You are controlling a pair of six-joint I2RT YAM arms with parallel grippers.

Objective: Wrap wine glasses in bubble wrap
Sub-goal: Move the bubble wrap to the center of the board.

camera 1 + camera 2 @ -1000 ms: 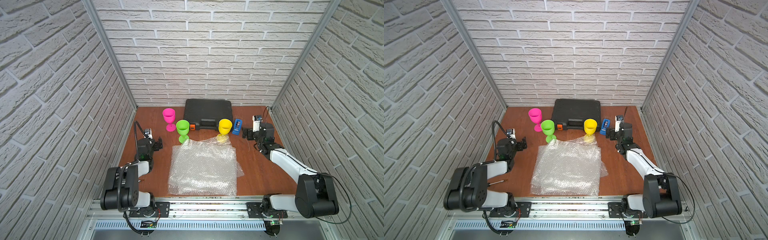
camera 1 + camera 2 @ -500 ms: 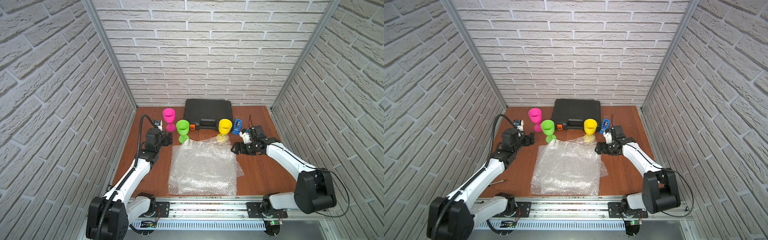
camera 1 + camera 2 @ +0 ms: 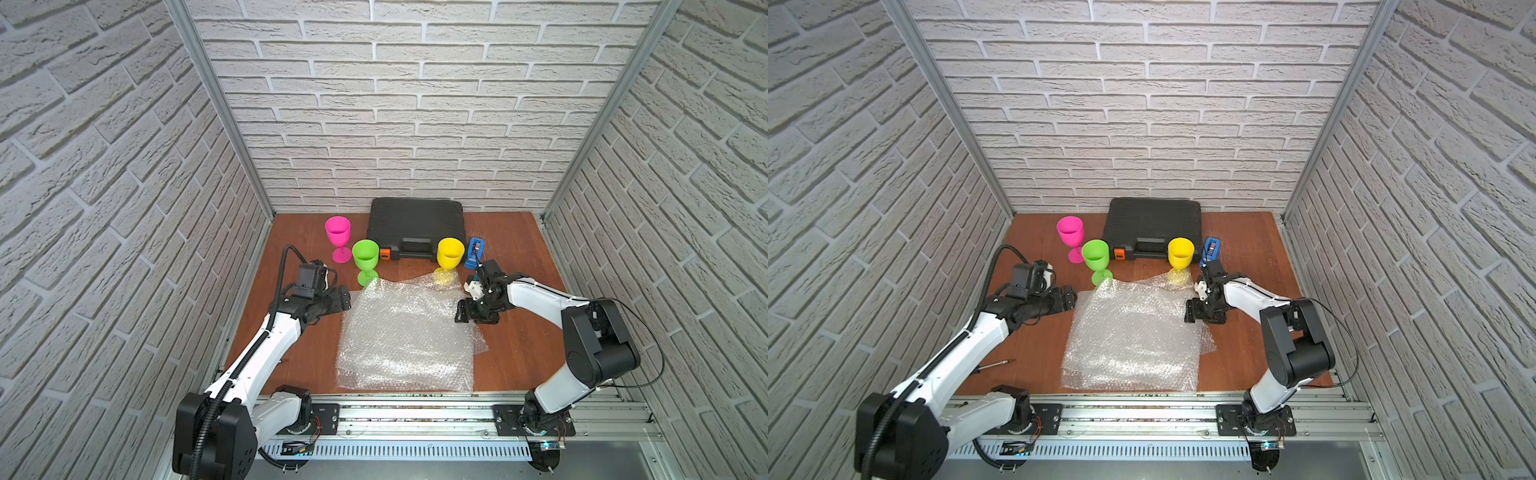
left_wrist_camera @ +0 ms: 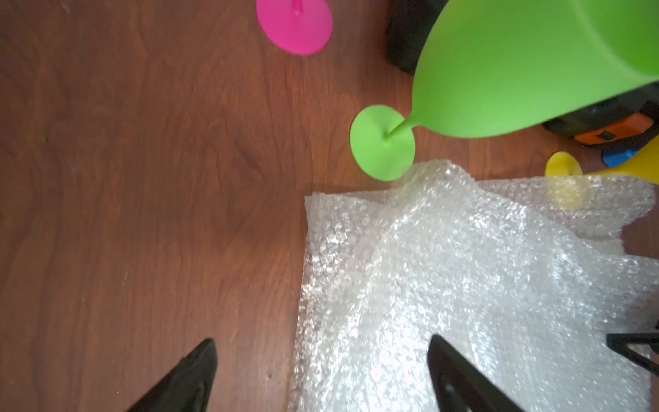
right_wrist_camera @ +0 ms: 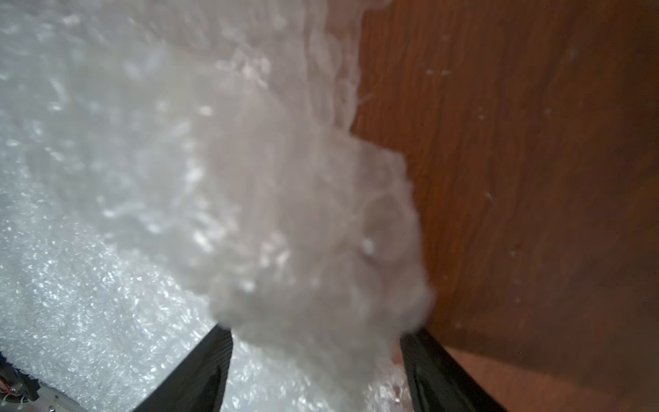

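Your L claw, jaws spread & empty, straddles the left edge of the bubble wrap. The sheet lies flat mid-desk, running rightward. R claw has the right edge bunched btwn its jaws; can't tell if it's pinched. R arm looks nearer a grip.

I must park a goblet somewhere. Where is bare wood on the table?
Bare wood: the far corner between black case and right wall, behind the blue dispenser; the near strip between bubble wrap and right wall. Crowded: the row of goblets along the wrap's far edge.
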